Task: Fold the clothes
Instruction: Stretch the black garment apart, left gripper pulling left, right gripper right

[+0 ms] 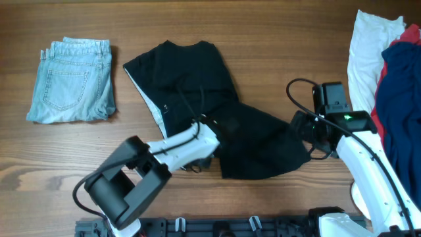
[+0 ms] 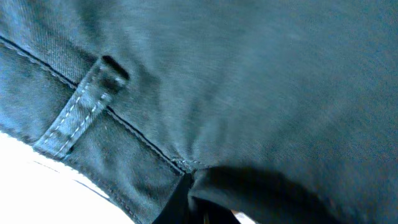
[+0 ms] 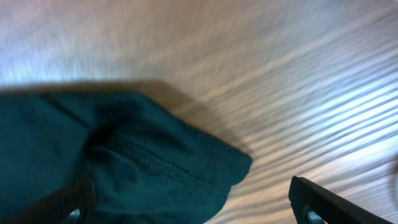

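The black trousers point(image 1: 191, 72) lie spread in the middle of the table, with pale lining showing at the left edge. My left gripper point(image 1: 220, 127) is down on their middle. In the left wrist view the black fabric point(image 2: 249, 81) with a belt loop point(image 2: 87, 106) fills the frame and bunches into a pinched fold at the bottom; the fingers are hidden. My right gripper point(image 1: 304, 128) is at the trousers' right edge. It is open point(image 3: 189, 202), with a corner of the black cloth point(image 3: 124, 168) between its fingers.
A folded light-blue denim piece point(image 1: 72, 80) lies at the far left. A pile of white point(image 1: 368, 46), red point(image 1: 401, 39) and navy point(image 1: 398, 99) garments sits at the right edge. Bare wood point(image 3: 261, 62) lies beyond the cloth corner.
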Controlling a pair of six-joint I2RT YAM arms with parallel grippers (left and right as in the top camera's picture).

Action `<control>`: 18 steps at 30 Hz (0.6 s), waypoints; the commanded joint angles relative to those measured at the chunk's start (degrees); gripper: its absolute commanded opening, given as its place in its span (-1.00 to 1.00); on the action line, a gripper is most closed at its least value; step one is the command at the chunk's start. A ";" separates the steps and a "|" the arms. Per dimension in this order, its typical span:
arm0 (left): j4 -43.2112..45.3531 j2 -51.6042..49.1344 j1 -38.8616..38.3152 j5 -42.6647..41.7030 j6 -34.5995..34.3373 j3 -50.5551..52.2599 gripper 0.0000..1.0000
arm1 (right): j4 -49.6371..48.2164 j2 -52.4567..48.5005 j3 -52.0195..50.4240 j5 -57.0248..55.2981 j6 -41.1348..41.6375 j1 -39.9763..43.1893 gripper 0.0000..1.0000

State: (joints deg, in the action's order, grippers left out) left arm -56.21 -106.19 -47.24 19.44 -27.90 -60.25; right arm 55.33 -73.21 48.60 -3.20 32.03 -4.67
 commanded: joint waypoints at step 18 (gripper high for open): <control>4.50 9.86 10.88 -6.82 -2.38 0.24 -0.92 | -9.31 0.31 -17.31 16.41 3.91 0.17 0.90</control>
State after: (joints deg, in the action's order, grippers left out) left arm -52.03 -100.33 -36.67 13.37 -29.45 -60.18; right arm 46.94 -73.21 32.49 10.92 34.06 -4.67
